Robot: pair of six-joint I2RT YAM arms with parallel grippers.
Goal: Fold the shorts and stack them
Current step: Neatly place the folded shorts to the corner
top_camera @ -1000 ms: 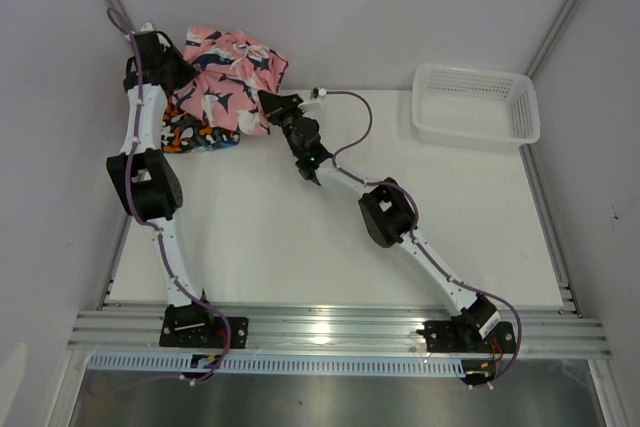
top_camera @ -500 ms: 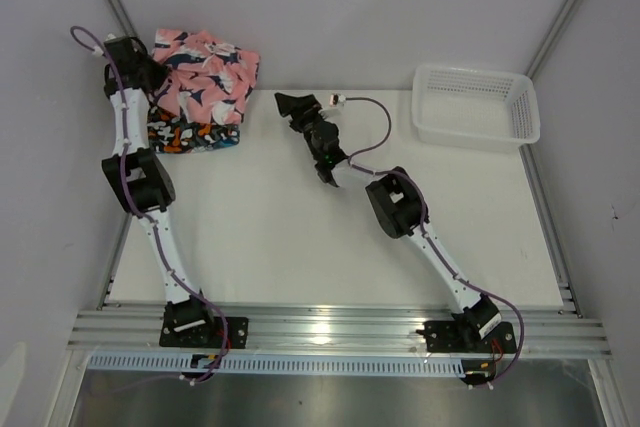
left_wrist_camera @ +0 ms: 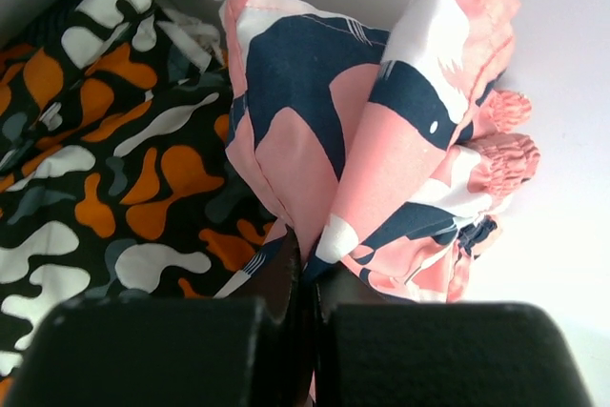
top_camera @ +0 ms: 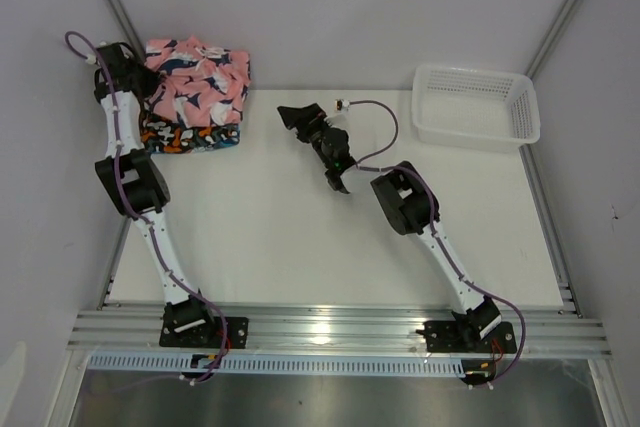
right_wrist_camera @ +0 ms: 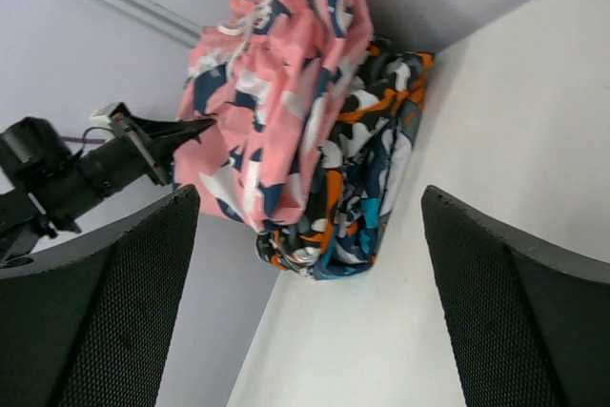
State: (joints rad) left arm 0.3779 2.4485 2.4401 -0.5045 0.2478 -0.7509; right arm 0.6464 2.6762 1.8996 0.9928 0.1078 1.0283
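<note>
Left gripper (left_wrist_camera: pixel 305 278), far left corner: clamped shut on a pinched fold of the pink-navy-white shorts (left_wrist_camera: pixel 324 131), cloth bunching up out of the closed jaws. Main hazard right here: dragging that fold back off the pile on withdrawal. Cause: fabric wedged deep between the fingers, prone to clinging after release. Could also snag the white drawstring (right_wrist_camera: pixel 243 18) near the top of the same piece.

Just right of it, stack in the far left corner of the table (top_camera: pixel 300 247), close against the walls: pink-navy-white shorts on top, orange-black-white camouflage shorts (top_camera: pixel 190 137) beneath, blue-teal-orange patchwork shorts (right_wrist_camera: pixel 343 240) at the bottom. Looks rumpled rather than flat on top, humped, apparently lifted on the side nearest the gripper. Likely to slump, spring open or slide off once let go, with nothing pressing it down. Little room for correction on the wall side either.

Farther right, right gripper (top_camera: pixel 293 115): jaws spread wide, holding nothing, well apart from the stack, over bare table. No support for the pile from there. If sent back in to flatten the top piece, risks catching the lower shorts and shearing the whole stack sideways.

Far right, white mesh basket (top_camera: pixel 430 129): well apart from everything else, no evident hazard.
</note>
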